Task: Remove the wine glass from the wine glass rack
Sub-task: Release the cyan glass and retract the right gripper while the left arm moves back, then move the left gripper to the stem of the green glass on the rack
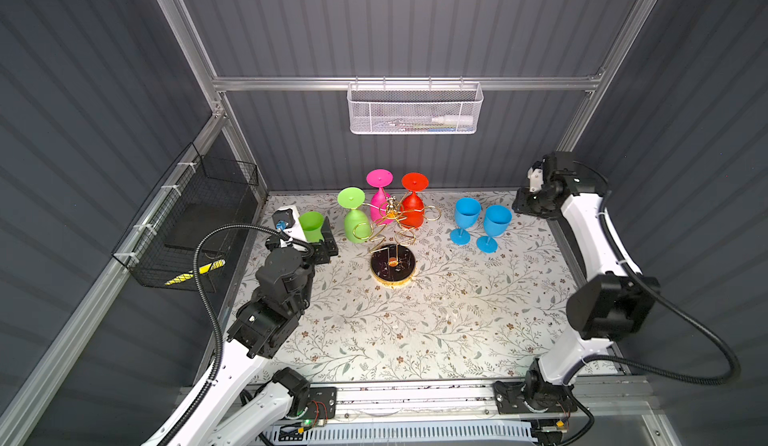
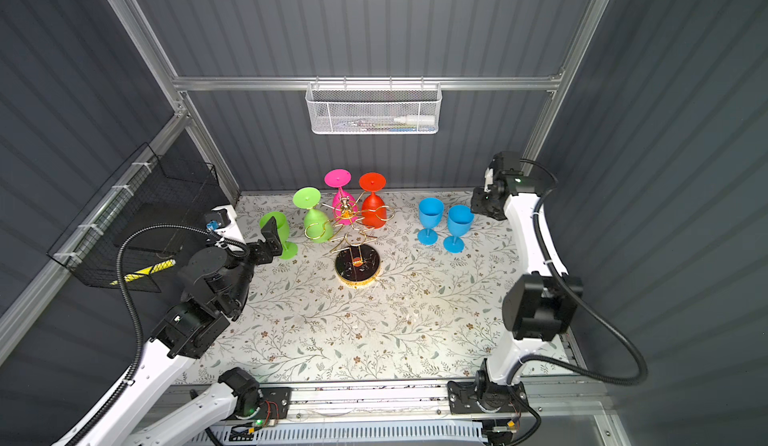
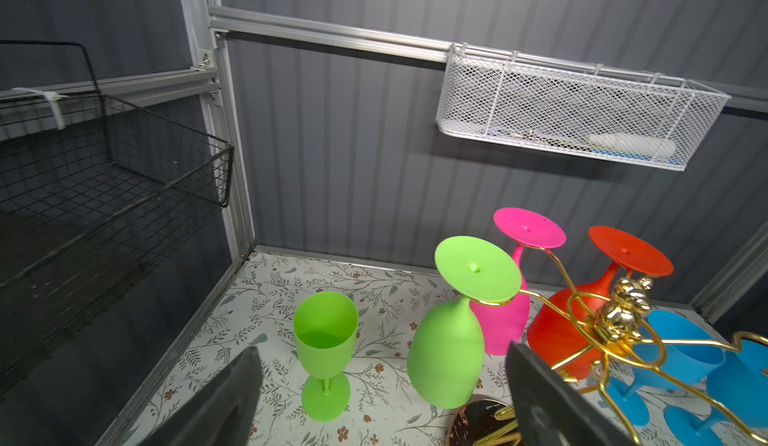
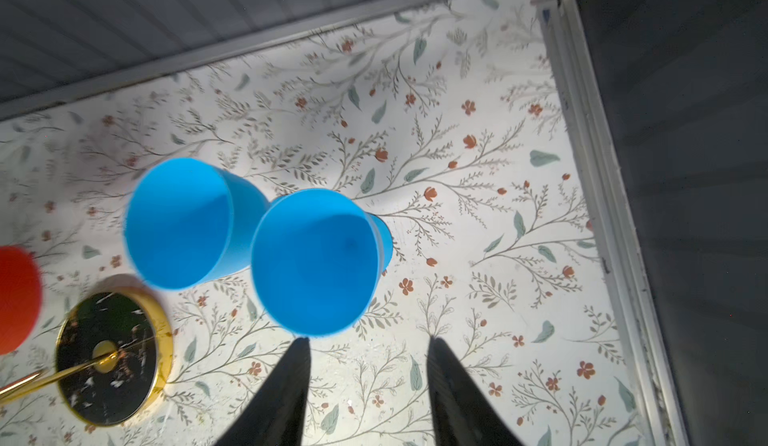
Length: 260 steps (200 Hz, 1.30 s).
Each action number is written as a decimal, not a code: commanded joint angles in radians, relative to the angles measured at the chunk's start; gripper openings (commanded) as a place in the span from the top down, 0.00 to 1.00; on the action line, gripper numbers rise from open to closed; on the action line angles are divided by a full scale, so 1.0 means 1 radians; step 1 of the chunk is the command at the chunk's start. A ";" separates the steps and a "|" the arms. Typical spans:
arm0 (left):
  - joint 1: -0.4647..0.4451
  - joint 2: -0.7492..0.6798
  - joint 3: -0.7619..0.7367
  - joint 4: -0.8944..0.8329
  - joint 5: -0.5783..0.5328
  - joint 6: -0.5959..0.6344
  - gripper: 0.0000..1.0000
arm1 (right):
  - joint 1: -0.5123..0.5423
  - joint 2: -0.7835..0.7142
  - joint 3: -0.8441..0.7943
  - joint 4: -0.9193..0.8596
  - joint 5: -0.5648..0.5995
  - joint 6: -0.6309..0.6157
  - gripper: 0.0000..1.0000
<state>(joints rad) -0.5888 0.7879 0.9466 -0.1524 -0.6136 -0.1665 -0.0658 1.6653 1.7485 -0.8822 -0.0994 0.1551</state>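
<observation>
Floral tabletop [image 1: 415, 332], grey ribbed walls [image 1: 415, 28]; left pincer [image 3: 380, 350] and right pincer [image 4: 369, 340] gape, gripping nothing.

We see a table [image 1: 415, 332] covered with a white sheet printed with leaves and small flowers. On the grey back wall [image 1: 374, 28], a white mesh basket [image 1: 415, 109] hangs from a metal rail [image 1: 291, 83]. A white bottle [image 1: 453, 120] lies on its side in it. On the left side, a black wire basket [image 1: 187, 224] is fixed with white ties [image 1: 185, 165]. A yellow and black striped thing [image 1: 199, 271] lies inside it.
</observation>
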 commanded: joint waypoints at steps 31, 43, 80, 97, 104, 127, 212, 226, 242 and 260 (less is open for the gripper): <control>0.134 0.087 0.164 -0.156 0.296 -0.181 0.08 | 0.003 -0.486 -0.450 0.343 -0.224 0.121 0.35; 0.247 0.118 0.186 -0.175 0.463 -0.262 0.09 | 0.003 -0.586 -0.540 0.387 -0.267 0.144 0.32; 0.542 0.242 0.191 -0.080 0.982 -0.508 0.14 | 0.003 -0.731 -0.660 0.385 -0.332 0.159 0.26; 0.601 0.302 0.177 0.000 1.155 -0.589 0.18 | 0.003 -0.775 -0.696 0.395 -0.360 0.174 0.23; 0.607 0.320 0.178 0.012 1.189 -0.596 0.20 | 0.003 -0.792 -0.717 0.405 -0.369 0.183 0.21; 0.607 0.360 0.207 -0.004 1.255 -0.561 0.22 | 0.003 -0.815 -0.771 0.423 -0.397 0.201 0.17; 0.607 0.495 0.288 -0.112 1.348 -0.431 0.35 | 0.014 -0.857 -0.874 0.470 -0.497 0.264 0.07; 0.607 0.515 0.293 -0.103 1.356 -0.430 0.36 | 0.019 -0.861 -0.874 0.463 -0.500 0.265 0.05; 0.607 0.535 0.298 -0.091 1.365 -0.430 0.37 | 0.021 -0.869 -0.874 0.459 -0.499 0.269 0.04; 0.607 0.550 0.299 -0.078 1.364 -0.430 0.38 | 0.026 -0.880 -0.874 0.460 -0.500 0.277 0.02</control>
<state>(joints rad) 0.0147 1.3254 1.2098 -0.2428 0.7158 -0.6205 -0.0490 0.8043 0.8768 -0.4347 -0.5766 0.4179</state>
